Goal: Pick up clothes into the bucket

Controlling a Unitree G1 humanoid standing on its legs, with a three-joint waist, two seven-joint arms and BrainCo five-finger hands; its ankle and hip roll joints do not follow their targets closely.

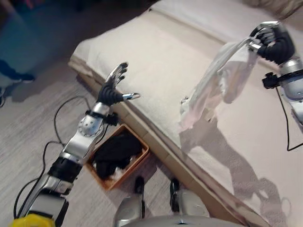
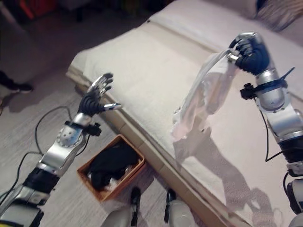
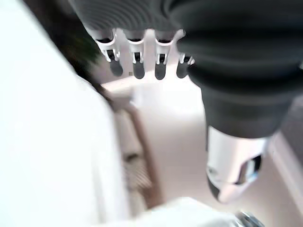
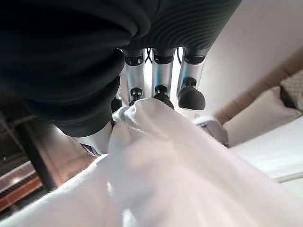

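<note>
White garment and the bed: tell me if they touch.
Touching. In the left eye view the white garment hangs from the right hand, its lower end resting on the bed, with its shadow meeting that end.

Thin white garment point(image 4: 156, 175) runs off the right wrist view's edges, so its lower part is cut there. Pale item under dark clothes in the brown rectangular bucket point(image 1: 137, 163): too small to ID. Bed point(image 1: 165, 61) cropped at top & right.
</note>
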